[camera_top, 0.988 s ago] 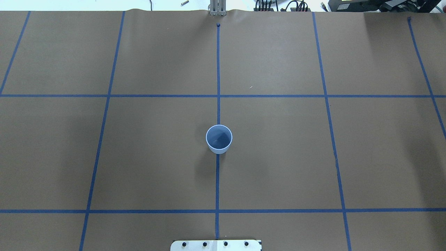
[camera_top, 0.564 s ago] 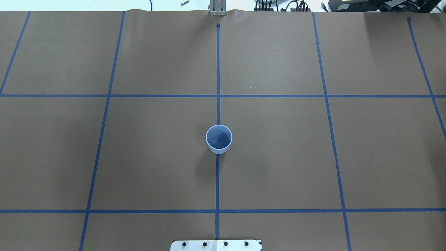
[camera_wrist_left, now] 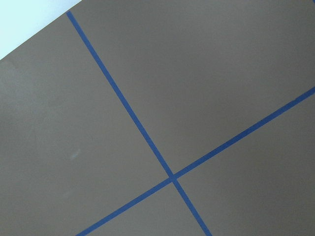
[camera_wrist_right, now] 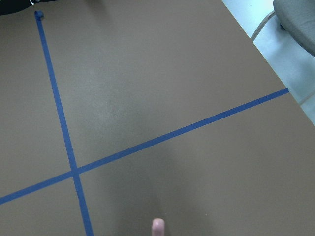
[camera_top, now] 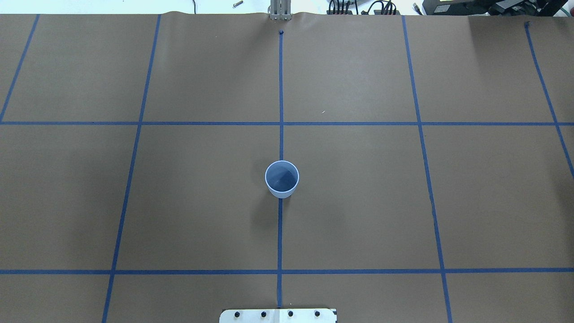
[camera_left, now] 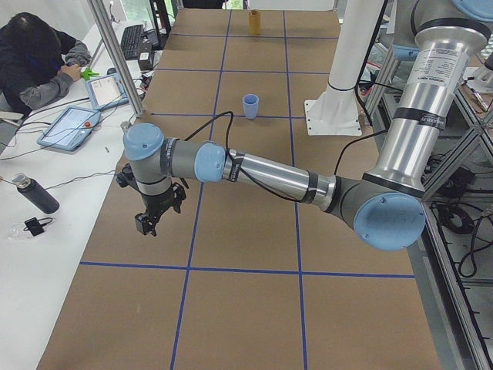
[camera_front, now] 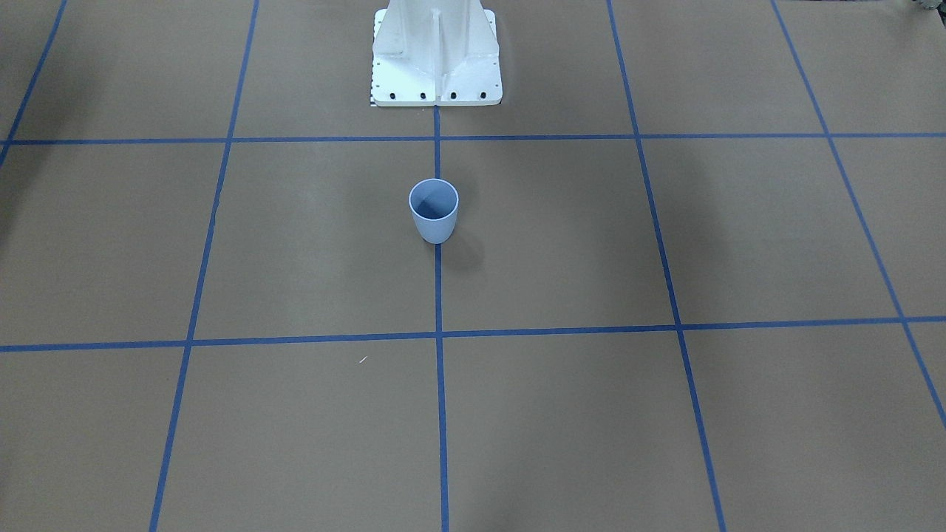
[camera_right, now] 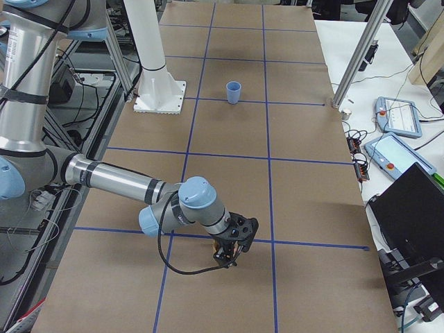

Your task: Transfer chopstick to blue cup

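The blue cup (camera_top: 281,179) stands upright and empty on the centre tape line; it also shows in the front view (camera_front: 434,210) and both side views (camera_left: 250,106) (camera_right: 234,91). The pale pink tip of a chopstick (camera_wrist_right: 157,227) pokes in at the bottom edge of the right wrist view, over bare brown paper. My right gripper (camera_right: 227,257) shows only in the right side view, low over the table far from the cup; I cannot tell if it is open or shut. My left gripper (camera_left: 150,220) shows only in the left side view, also far from the cup; its state is unclear.
The white robot pedestal (camera_front: 436,52) stands behind the cup. The brown paper carries a grid of blue tape lines (camera_top: 280,123). An operator (camera_left: 35,62) sits at a side table with tablets (camera_left: 69,127). A tan cup (camera_left: 254,21) stands at the far table end.
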You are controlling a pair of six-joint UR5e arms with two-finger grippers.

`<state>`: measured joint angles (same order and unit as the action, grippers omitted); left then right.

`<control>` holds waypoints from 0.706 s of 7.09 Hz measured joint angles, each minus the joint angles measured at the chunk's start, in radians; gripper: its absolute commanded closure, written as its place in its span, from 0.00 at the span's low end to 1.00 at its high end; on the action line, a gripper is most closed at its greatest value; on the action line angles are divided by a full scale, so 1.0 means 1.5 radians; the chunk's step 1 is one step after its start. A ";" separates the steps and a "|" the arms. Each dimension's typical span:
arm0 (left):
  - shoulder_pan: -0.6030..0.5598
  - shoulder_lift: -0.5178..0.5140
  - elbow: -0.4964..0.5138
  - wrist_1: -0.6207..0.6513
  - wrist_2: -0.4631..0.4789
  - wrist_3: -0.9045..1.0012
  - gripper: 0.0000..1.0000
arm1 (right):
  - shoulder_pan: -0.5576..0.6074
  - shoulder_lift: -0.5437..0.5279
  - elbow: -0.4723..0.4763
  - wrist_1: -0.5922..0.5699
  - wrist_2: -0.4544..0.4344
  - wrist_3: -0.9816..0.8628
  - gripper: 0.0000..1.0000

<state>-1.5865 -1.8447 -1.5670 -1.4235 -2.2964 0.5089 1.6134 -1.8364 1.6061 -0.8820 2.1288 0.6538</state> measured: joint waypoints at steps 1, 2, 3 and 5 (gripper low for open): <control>0.000 0.010 -0.014 0.000 0.000 -0.001 0.02 | -0.003 0.004 -0.005 0.001 0.000 0.003 0.29; 0.000 0.014 -0.020 0.000 0.000 -0.002 0.02 | -0.007 0.006 -0.006 0.002 0.002 0.006 0.40; 0.000 0.015 -0.022 0.000 0.000 -0.003 0.02 | -0.010 0.006 -0.006 0.003 0.004 0.010 0.43; 0.000 0.016 -0.023 0.000 0.000 -0.003 0.02 | -0.014 0.014 -0.006 0.002 0.005 0.013 0.48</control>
<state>-1.5861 -1.8207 -1.6019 -1.4236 -2.2964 0.5047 1.5927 -1.8157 1.5969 -0.8785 2.1365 0.6729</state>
